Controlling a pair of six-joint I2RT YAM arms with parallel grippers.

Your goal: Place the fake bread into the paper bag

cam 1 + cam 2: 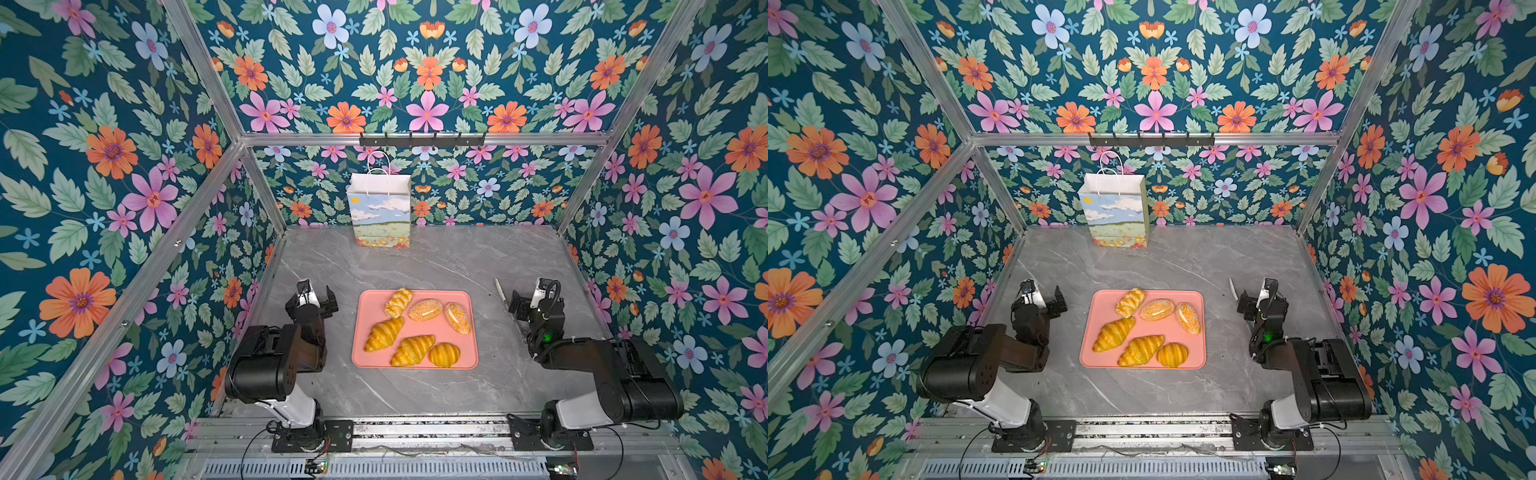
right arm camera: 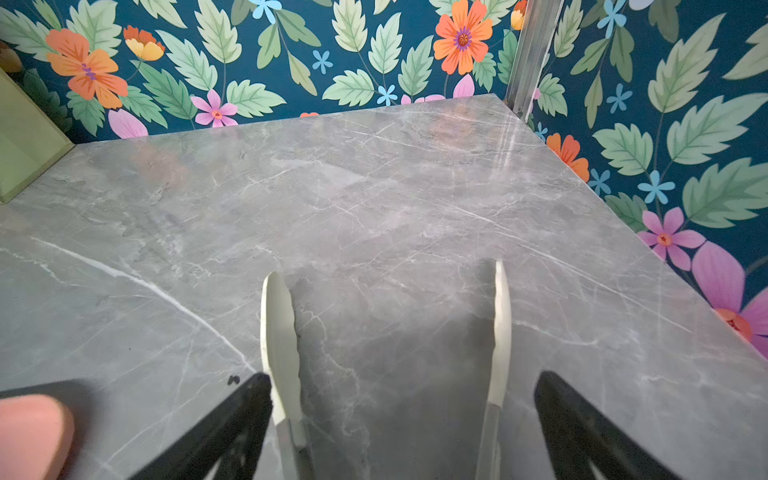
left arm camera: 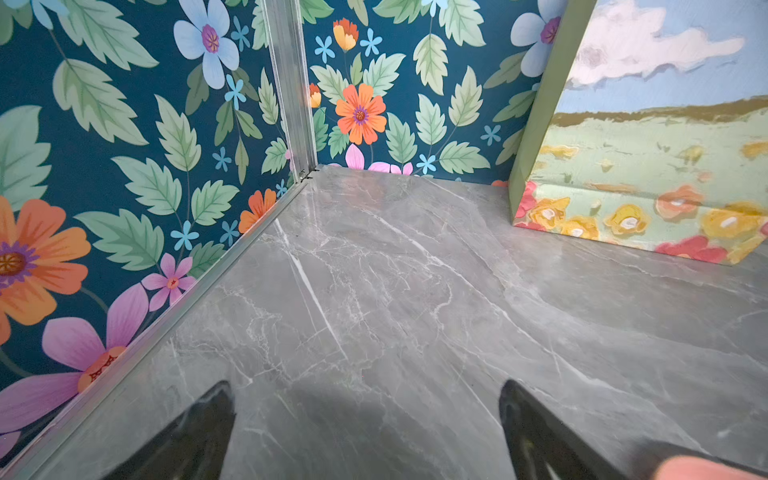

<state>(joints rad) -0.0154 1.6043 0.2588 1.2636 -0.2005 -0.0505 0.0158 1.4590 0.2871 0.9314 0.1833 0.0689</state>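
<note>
The fake bread (image 1: 415, 328), six pieces, lies on the pink tray (image 1: 361, 357) in the near middle; the paper bag (image 1: 380, 210) stands upright far behind. The left gripper (image 1: 316, 298) is wide open and empty. The right gripper (image 2: 399, 390) is wide open with white tongs (image 2: 282, 340) between its jaws.

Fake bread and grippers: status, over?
Left gripper open, empty. Right gripper open, white tongs between its jaws, tips apart. All six fake bread on pink tray, paper bag upright at back. Path clear.
</note>
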